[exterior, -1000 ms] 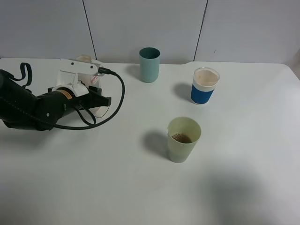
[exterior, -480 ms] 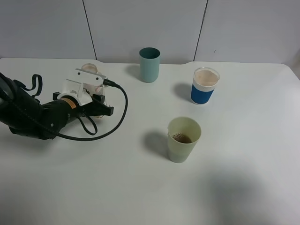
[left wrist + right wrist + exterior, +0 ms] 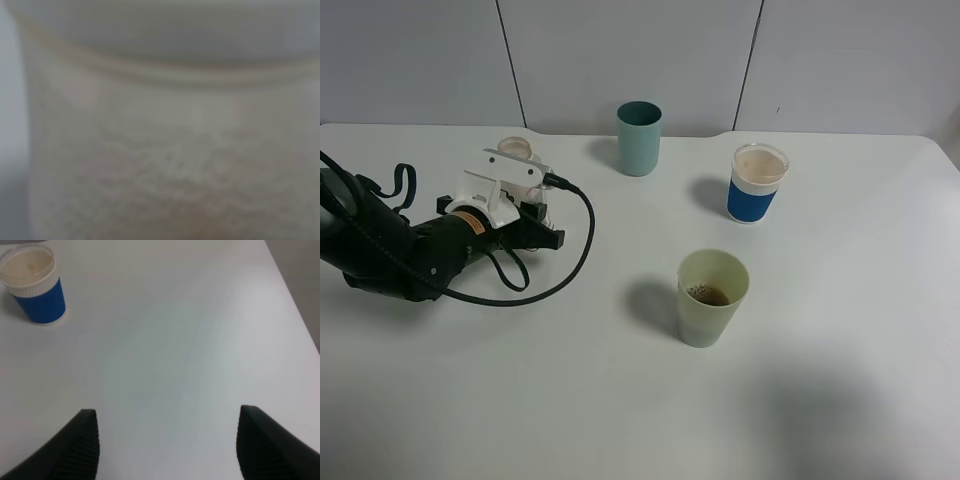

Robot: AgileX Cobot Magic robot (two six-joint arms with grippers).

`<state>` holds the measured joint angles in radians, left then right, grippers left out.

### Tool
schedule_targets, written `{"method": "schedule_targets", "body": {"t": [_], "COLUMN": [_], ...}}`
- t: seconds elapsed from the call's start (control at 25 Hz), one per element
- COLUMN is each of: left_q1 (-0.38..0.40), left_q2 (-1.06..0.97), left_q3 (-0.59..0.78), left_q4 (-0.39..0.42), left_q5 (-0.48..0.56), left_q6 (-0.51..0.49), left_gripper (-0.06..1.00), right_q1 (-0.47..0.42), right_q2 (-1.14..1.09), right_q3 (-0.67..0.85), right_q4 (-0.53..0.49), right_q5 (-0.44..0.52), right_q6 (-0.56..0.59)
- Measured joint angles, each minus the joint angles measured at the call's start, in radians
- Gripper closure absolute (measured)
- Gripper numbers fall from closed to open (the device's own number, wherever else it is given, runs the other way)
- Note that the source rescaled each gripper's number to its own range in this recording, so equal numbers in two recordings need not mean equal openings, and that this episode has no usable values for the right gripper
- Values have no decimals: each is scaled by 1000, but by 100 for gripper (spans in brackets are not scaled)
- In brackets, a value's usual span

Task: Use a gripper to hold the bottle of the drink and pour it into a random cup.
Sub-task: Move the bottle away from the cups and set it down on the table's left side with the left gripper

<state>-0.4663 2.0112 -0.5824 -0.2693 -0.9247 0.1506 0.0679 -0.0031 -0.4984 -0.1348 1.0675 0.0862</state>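
Closest to the camera, the pale yellow-green cup (image 3: pixel 712 297) sat upright near the middle of the white table (image 3: pixel 620 400), with a bit of brownish stuff in the bottom. Further back on the left, the left gripper (image 3: pixel 520 178) was low over the table on its black arm (image 3: pixel 400 255), with a black cable (image 3: pixel 565 260) looping around it. The bottle of the drink (image 3: pixel 514 152) stood right at the claw, mouth up; couldn't tell if the jaws were clamped on it or just beside it. The left wrist view was just a blurry wall of the bottle (image 3: pixel 165 150) filling everything. The right gripper (image 3: pixel 165 440) had its jaws apart over bare table, holding nothing. A blue-banded white cup (image 3: pixel 756 183) stood further back on the right, and a dark teal cup (image 3: pixel 639 138) was farthest, near the wall.
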Motion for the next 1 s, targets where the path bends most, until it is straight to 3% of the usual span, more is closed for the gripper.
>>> {"method": "schedule_targets", "body": {"t": [0.32, 0.4, 0.56, 0.64, 0.8, 1.0], "left_q1": [0, 0, 0, 0, 0, 0], "left_q2": [0, 0, 0, 0, 0, 0], "left_q3": [0, 0, 0, 0, 0, 0], "left_q4": [2, 2, 2, 2, 3, 3], "left_q5": [0, 0, 0, 0, 0, 0], "left_q6": [0, 0, 49, 85, 134, 140], "left_gripper": [89, 75, 32, 20, 8, 1], "right_q1": [0, 0, 0, 0, 0, 0], "right_q2": [0, 0, 0, 0, 0, 0], "right_q3": [0, 0, 0, 0, 0, 0], "right_q4": [0, 0, 0, 0, 0, 0], "right_q5": [0, 0, 0, 0, 0, 0], "right_q6": [0, 0, 0, 0, 0, 0]}}
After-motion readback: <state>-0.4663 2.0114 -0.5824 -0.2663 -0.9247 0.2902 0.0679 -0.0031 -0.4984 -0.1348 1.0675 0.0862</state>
